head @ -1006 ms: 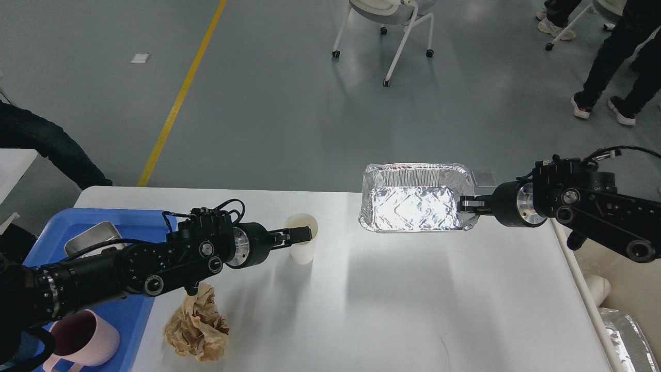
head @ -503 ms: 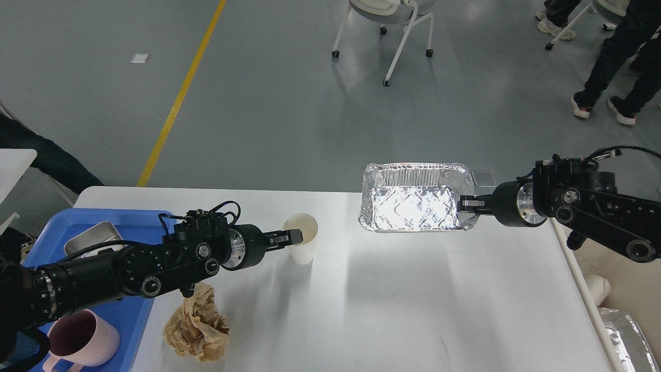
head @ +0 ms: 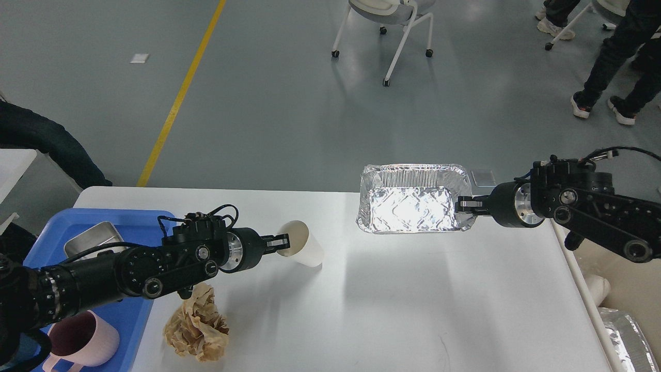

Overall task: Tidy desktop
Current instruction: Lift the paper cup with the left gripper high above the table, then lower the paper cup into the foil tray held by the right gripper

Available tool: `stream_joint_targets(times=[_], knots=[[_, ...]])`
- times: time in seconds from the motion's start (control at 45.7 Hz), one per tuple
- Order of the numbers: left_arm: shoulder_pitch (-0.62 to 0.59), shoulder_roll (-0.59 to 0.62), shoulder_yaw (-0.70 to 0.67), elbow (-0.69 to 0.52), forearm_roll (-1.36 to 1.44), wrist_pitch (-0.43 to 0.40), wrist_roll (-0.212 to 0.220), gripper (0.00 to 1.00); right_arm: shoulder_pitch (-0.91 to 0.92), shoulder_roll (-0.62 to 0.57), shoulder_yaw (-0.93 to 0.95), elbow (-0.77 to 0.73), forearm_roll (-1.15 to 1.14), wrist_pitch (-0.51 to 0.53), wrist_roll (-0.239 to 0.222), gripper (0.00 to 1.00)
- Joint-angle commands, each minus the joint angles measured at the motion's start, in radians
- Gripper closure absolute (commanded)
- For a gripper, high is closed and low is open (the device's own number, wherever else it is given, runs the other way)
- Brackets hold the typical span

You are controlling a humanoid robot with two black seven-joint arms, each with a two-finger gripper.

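The white desktop (head: pixel 413 310) fills the lower view. My left gripper (head: pixel 279 242) is shut on the rim of a white paper cup (head: pixel 305 251). The cup is tilted, with its mouth toward the gripper and its base on the desktop. My right gripper (head: pixel 465 203) is shut on the right rim of an empty foil tray (head: pixel 410 206) and holds it over the desktop's far edge. A crumpled brown paper ball (head: pixel 199 323) lies on the desktop, below my left arm.
A blue plastic tray (head: pixel 139 219) sits at the left with a metal container (head: pixel 95 235) and a pink mug (head: pixel 85 338) in it. A beige bin (head: pixel 627 294) with another foil tray (head: pixel 627 336) stands beyond the desktop's right edge. People and a chair are on the floor behind.
My left gripper has drawn back to the left and tipped the upright cup over toward itself. The foil tray in my right gripper has stayed in place.
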Motion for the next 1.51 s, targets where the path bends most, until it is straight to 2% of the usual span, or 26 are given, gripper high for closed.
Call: stream_joint_targets(times=[0.0,0.153,0.262,0.547,0.7,0.831,1.028,1.159,1.268,1.4,1.487], knots=[[-0.009,0.004,-0.001,-0.009,0.002,-0.002,0.001,1.0,0.0,0.003,0.0,-0.001,0.002,0.0,-0.001,1.0],[-0.037,0.035,0.0,-0.027,0.002,-0.011,0.004,1.0,-0.009,0.003,0.003,-0.008,0.046,0.005,-0.001,1.0],[-0.055,0.122,-0.01,-0.084,-0.001,-0.023,-0.004,1.0,-0.011,0.006,0.002,-0.025,0.084,0.006,-0.001,1.0],[-0.229,0.437,-0.003,-0.38,-0.048,-0.063,-0.008,1.0,-0.018,0.041,0.002,-0.036,0.092,0.005,0.0,1.0],[-0.304,0.595,-0.003,-0.463,-0.049,-0.134,-0.022,1.0,-0.021,0.057,0.002,-0.036,0.092,0.005,0.0,1.0],[-0.383,0.644,-0.01,-0.485,-0.048,-0.223,-0.054,1.0,-0.017,0.075,0.002,-0.036,0.092,0.005,0.0,1.0],[-0.548,0.646,0.0,-0.494,-0.089,-0.279,-0.067,1.0,-0.015,0.078,0.002,-0.033,0.094,0.006,0.0,1.0],[-0.652,0.604,0.0,-0.463,-0.118,-0.332,-0.073,1.0,-0.015,0.073,0.002,-0.033,0.104,0.009,0.002,1.0],[-0.696,0.47,0.046,-0.379,-0.121,-0.338,-0.079,0.99,-0.015,0.078,0.002,-0.031,0.106,0.009,0.002,1.0],[-0.704,0.328,0.089,-0.255,-0.117,-0.35,-0.132,0.99,-0.011,0.081,0.003,-0.024,0.107,0.009,0.002,1.0],[-0.697,0.21,0.089,-0.189,-0.118,-0.364,-0.137,0.99,-0.008,0.081,0.003,-0.024,0.107,0.009,0.002,1.0]])
